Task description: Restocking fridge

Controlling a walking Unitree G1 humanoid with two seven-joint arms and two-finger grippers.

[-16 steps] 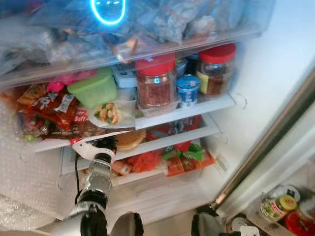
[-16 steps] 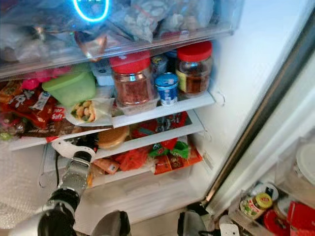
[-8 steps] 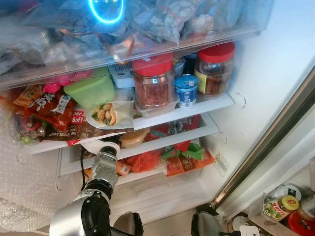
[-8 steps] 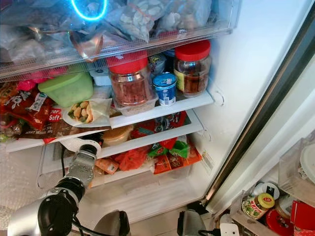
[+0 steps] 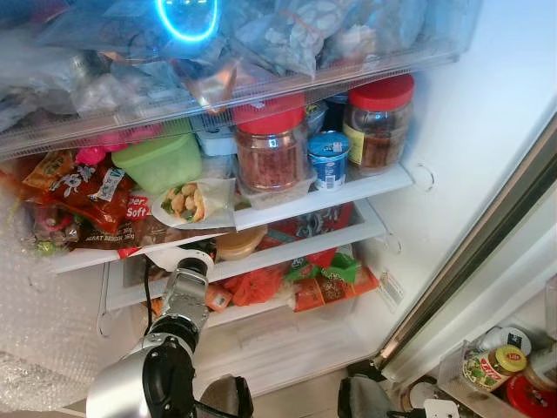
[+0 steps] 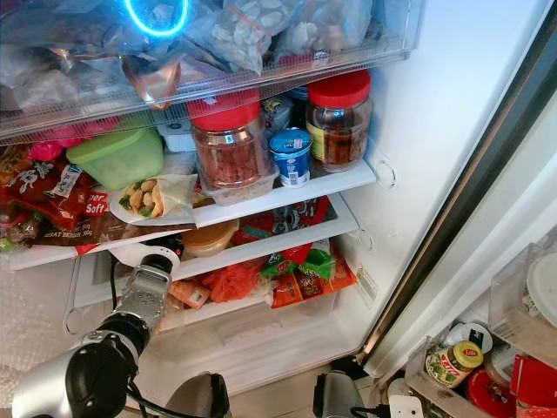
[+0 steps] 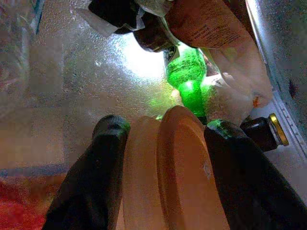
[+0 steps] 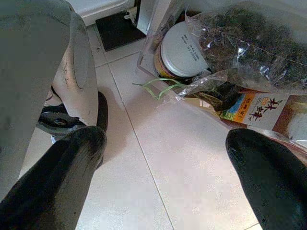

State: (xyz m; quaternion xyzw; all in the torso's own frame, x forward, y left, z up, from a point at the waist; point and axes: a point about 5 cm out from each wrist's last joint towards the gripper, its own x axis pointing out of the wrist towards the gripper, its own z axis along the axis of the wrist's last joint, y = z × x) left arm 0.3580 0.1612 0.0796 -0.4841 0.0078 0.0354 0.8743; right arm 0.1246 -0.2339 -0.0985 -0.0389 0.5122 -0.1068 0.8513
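The fridge stands open before me. My left gripper (image 5: 204,256) reaches into the low second shelf (image 5: 296,248) and is shut on a round tan lidded container (image 5: 237,243). In the left wrist view the black fingers (image 7: 103,158) press both sides of the container (image 7: 172,172), with a green bottle (image 7: 187,76) lying just beyond it. My right gripper (image 8: 165,143) hangs open over the tiled floor with nothing between its fingers.
Two red-lidded jars (image 5: 274,144) (image 5: 379,122), a blue-lidded cup (image 5: 331,159), a green tub (image 5: 164,159) and a food packet with a wrap (image 5: 193,202) pictured on it fill the shelf above. Red and green packets (image 5: 326,274) lie below. A door bin of jars (image 5: 492,366) stands at right.
My left arm has pushed further into the second shelf with the tan container, and the elbow has come up. Over the last half second it has hardly moved.
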